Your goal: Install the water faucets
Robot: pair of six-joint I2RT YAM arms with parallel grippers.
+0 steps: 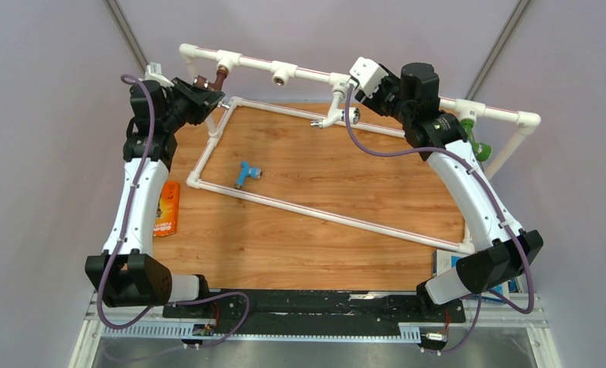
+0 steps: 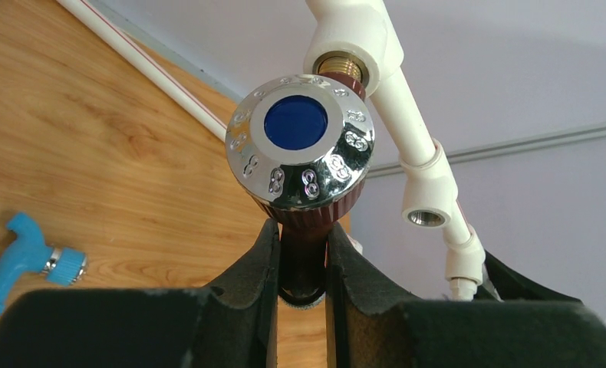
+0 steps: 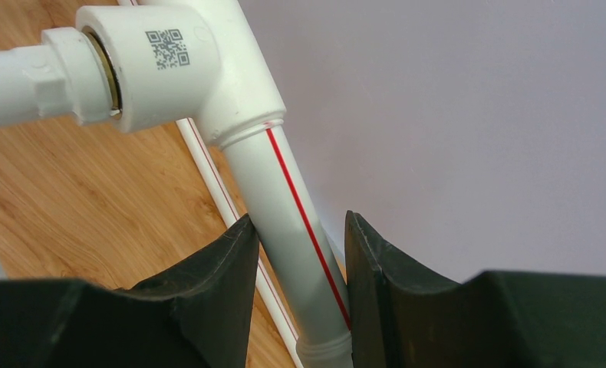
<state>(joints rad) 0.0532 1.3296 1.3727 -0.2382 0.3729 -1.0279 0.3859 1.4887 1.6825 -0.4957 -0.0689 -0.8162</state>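
Wood tabletop (image 1: 323, 222), grey walls (image 1: 323, 31) behind pipe frame (image 1: 315, 74). Left gripper (image 2: 301, 230) clamps dark brown faucet (image 2: 300, 142), partly hidden; right gripper (image 3: 298, 222) pinches the frame.

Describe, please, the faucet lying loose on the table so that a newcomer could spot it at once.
Look at the wooden table and the white pipe frame standing on it. Inside the frame's flat rectangle, by its near-left corner, lies the light blue faucet. It alone rests on the wood; the dark brown faucet, white faucet and green faucet are up at the raised pipe.
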